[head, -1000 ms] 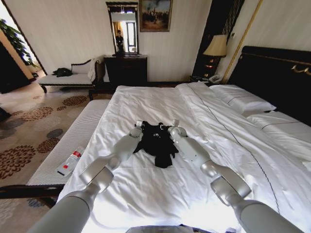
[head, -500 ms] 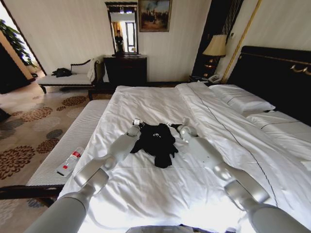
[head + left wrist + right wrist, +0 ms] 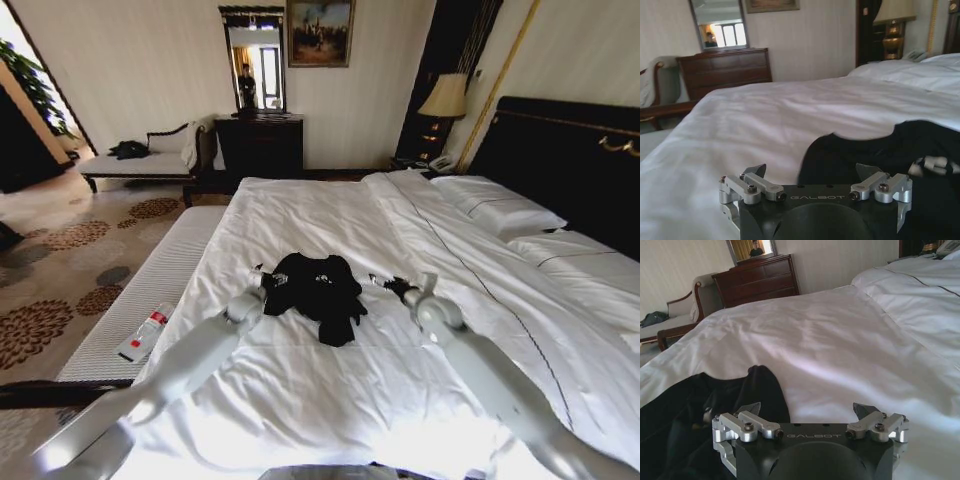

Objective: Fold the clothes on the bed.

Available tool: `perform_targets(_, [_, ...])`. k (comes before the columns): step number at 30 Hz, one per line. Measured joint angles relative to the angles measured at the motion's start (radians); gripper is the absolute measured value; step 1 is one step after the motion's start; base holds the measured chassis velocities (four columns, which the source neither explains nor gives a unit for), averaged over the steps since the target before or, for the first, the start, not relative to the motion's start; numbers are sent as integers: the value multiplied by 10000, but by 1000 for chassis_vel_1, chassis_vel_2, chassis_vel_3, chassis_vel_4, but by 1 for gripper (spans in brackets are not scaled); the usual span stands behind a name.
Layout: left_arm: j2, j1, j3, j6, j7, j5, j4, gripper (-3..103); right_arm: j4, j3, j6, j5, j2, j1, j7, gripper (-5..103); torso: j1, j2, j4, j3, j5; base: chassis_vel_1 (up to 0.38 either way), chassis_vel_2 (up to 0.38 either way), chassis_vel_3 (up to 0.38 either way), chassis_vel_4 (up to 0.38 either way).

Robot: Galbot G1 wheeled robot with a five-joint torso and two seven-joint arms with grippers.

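- White duvet (image 3: 330, 380) covered the near part of the bed (image 3: 560, 130); both arms reached out over it from the robot, left arm on the left, right arm on the right.
- Left gripper (image 3: 250, 296) was at the black top's (image 3: 315, 288) left edge; whether it touched the fabric or not, can't tell. In the left wrist view the left gripper (image 3: 812, 175) had its fingers spread wide with nothing between them, black cloth lying just ahead and to one side.
- Right gripper (image 3: 420, 292) sat off the top's right side, near a thin black bit of fabric trailing out toward it, probably a sleeve. In the right wrist view the right gripper (image 3: 807, 412) was also spread wide and empty, black cloth beside it, bare duvet ahead.
- Judgement: grippers flanked the garment on both sides, having just let go of it and now drawing back.
- Top lay bunched, not flat, roughly mid-bed between the two grippers; lettering unreadable.
- Fold looked not yet made.
- Farther: pillows (image 3: 495, 205) at the dark headboard, lamp (image 3: 445, 95) in the corner.
- Far wall: dark dresser (image 3: 258, 142) under a mirror, chaise (image 3: 140, 160) to its left.
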Motion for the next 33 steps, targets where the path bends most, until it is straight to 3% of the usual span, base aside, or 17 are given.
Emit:
perform_targets(2, [246,474,-410,-21,25,26,-316,100,213,71,3,-15,0,-219,-1,100,0,-1,0,1,-2,0,0,0,0])
perform_targets(4, [829,1891,-1579,-86,77,162,-1203,100,659,136,5,-68,77,-715,-8,100,2,0,15,1,5,0,0,0,0])
perform_targets(6, [1027,2876,-2170,-133,185,330,-1722,100,959,356,7,-80,174,-1278,-22,100,3,-1,25,4,-2,22,26,-4,1])
perform_targets(8, [1047,3416,-2505,-212,237,533,-2040,100,1139,562,7,-77,227,-1632,-36,100,3,0,20,2,-2,22,26,-4,1])
perform_targets(11, [893,4406,-2930,-328,300,850,-2650,100,1523,1016,-2,6,331,-2611,-105,100,1,0,4,2,0,0,0,0,0])
perform_targets(16, [532,5847,-3414,-497,429,1387,-3261,100,2069,1622,-62,371,499,-3780,-216,100,4,-2,6,3,3,0,0,0,0])
perform_targets(33, [-398,9154,-5071,-859,909,1902,-4575,100,2481,1637,-799,2234,1204,-4519,-128,100,4,-2,10,4,2,0,0,0,0])
